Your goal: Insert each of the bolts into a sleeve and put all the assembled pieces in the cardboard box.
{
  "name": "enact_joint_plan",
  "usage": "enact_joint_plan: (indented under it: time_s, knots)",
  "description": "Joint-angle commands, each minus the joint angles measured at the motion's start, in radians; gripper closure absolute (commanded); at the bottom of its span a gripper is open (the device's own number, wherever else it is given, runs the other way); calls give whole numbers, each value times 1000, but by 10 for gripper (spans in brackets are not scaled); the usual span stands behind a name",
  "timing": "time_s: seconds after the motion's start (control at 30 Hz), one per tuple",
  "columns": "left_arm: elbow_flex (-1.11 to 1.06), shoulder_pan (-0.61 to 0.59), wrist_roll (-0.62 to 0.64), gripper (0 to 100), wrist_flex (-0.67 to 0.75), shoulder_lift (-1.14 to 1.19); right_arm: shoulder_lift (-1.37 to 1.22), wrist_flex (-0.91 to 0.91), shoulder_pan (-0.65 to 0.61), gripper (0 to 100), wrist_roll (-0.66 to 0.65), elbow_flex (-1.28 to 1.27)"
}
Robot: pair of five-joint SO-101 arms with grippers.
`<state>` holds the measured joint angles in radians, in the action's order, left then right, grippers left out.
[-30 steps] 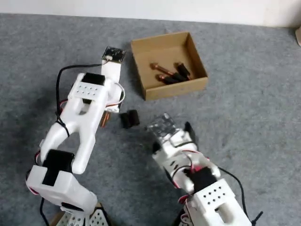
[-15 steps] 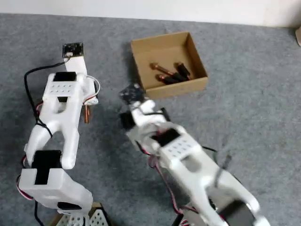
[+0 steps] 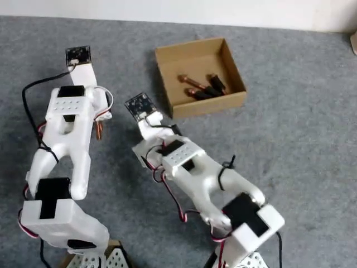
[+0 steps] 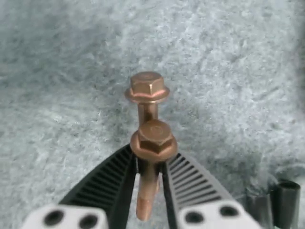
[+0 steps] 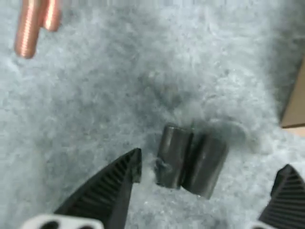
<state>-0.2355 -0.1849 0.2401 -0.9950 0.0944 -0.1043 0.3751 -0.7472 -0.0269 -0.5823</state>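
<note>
My left gripper is shut on the shank of a copper bolt, which it holds off the grey carpet left of centre. A second copper bolt stands right behind it; whether it is gripped too I cannot tell. Two black sleeves lie side by side on the carpet. My right gripper is open around them, one finger on each side, not touching. In the high view the right arm covers them. The cardboard box holds several assembled pieces.
The box stands at the back centre, just beyond the right arm. The left arm stretches along the left side. The two arms are apart, the right one mid-table. Bare carpet lies to the right and in front of the box.
The left arm has swung left, carrying the bolt away from the sleeves. The right arm has come from the front right across to the middle and now hangs over the sleeves.
</note>
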Motion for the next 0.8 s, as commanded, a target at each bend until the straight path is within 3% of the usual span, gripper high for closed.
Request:
enact_joint_plan:
  time_s: [0.0,0.4,0.7,0.77]
  knots:
    - [8,-5,15,995,18,-58,-2,-24,18,612,23,41]
    - [13,-5,15,995,18,-58,-10,96,64,612,236,42]
    - [13,-5,15,995,18,-59,-94,101,41,616,239,87]
    - [13,-5,15,995,18,-59,-128,143,41,659,239,134]
